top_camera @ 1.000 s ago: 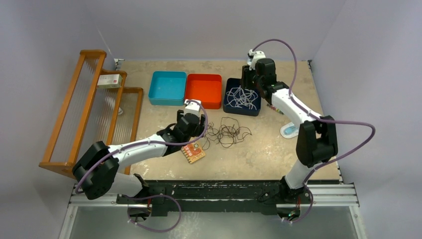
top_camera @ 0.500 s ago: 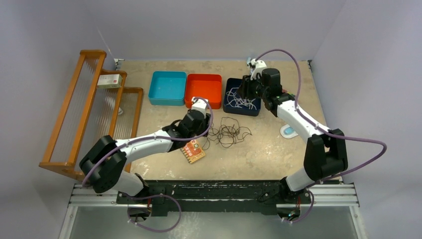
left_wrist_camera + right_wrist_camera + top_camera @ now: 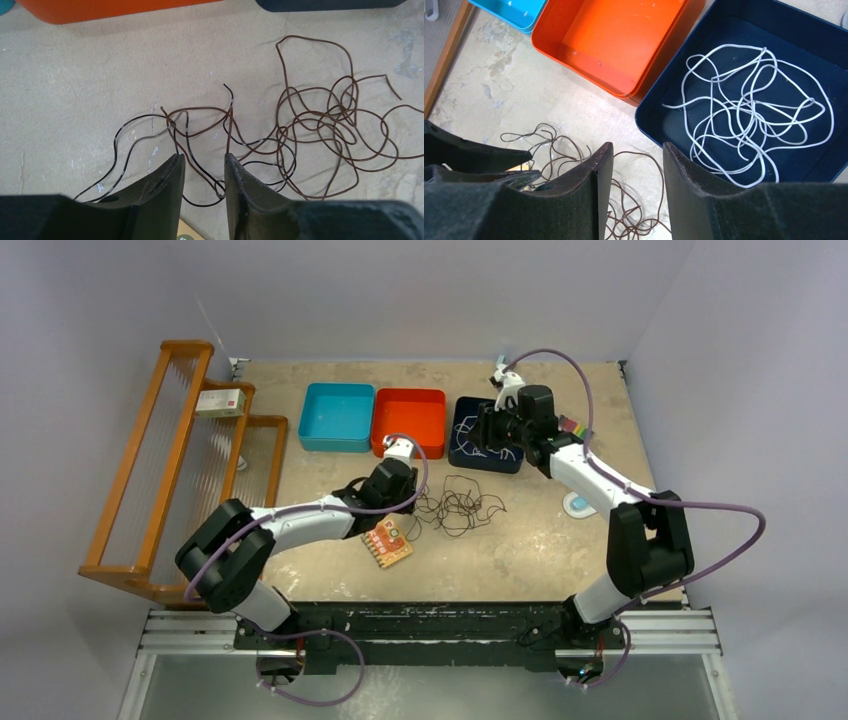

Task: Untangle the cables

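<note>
A flat bench (image 3: 560, 550) with a mottled beige top fills the view from above. Plain pale grey walls (image 3: 420, 290) close it in on three sides. A slatted wooden rack (image 3: 130, 470) stands along the left edge, with one small white box (image 3: 221, 402) resting on it.

Two robot arms are mounted at the near edge, the left arm (image 3: 300, 523) and the right arm (image 3: 600, 475). Both reach toward the middle of the bench.

Three shallow trays sit in a row at the back. From left to right they are a blue tray (image 3: 337, 418), an orange tray (image 3: 410, 420) touching it, and a navy tray (image 3: 809, 40) just beside that. The navy tray holds one loosely looped white cable (image 3: 744, 112).

Two more cables lie on the bare bench in front of the trays. A brown cable (image 3: 320, 135) forms a loose tangle of many loops. A black cable (image 3: 116, 140) winds through the left side of that tangle. One small orange patterned spiral notebook lies near them, toward the front.

The left jaws hang low over the left end of the tangle. They are spread with a clear gap, and brown and black strands run between them. The strands are not gripped.

The right jaws hover above the navy tray's near corner. They are also spread, and only the bench and brown strands far below show in the gap.
</note>
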`<state>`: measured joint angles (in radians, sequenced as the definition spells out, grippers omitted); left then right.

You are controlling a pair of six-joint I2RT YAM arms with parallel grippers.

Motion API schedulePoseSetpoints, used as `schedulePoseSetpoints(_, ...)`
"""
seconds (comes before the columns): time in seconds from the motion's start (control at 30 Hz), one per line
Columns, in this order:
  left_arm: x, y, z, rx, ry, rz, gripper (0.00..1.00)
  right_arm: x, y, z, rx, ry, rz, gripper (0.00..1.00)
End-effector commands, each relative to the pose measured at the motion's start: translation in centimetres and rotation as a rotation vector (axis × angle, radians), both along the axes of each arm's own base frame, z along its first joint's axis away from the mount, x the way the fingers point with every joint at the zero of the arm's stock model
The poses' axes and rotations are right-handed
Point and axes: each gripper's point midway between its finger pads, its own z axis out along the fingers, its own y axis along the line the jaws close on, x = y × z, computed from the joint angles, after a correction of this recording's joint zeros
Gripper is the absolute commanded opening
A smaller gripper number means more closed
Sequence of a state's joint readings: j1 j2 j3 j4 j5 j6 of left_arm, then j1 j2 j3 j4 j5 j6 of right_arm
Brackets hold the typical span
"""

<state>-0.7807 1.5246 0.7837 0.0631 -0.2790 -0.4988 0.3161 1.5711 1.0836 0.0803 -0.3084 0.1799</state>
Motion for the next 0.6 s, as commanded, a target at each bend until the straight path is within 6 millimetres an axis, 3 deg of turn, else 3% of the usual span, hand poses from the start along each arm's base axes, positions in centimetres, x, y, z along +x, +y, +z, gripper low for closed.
schedulePoseSetpoints(0.0, 1.9, -1.5, 1.8, -0.104, -0.035, 0.018, 0.29, 0.3, 1.0, 1.0, 0.035, -0.033, 0.026, 0.43)
schedulePoseSetpoints(0.23, 2.3, -0.5, 2.9, -0.095, -0.064, 0.048, 0.00, 0.1, 1.5, 1.3, 0.045, -0.048, 0.051, 0.43)
schedulePoseSetpoints(0.57, 1.6, 0.3, 9.6, -0.093, -0.184, -0.028, 0.00, -1.2, 4.5, 0.7, 0.110, -0.058, 0.159, 0.47)
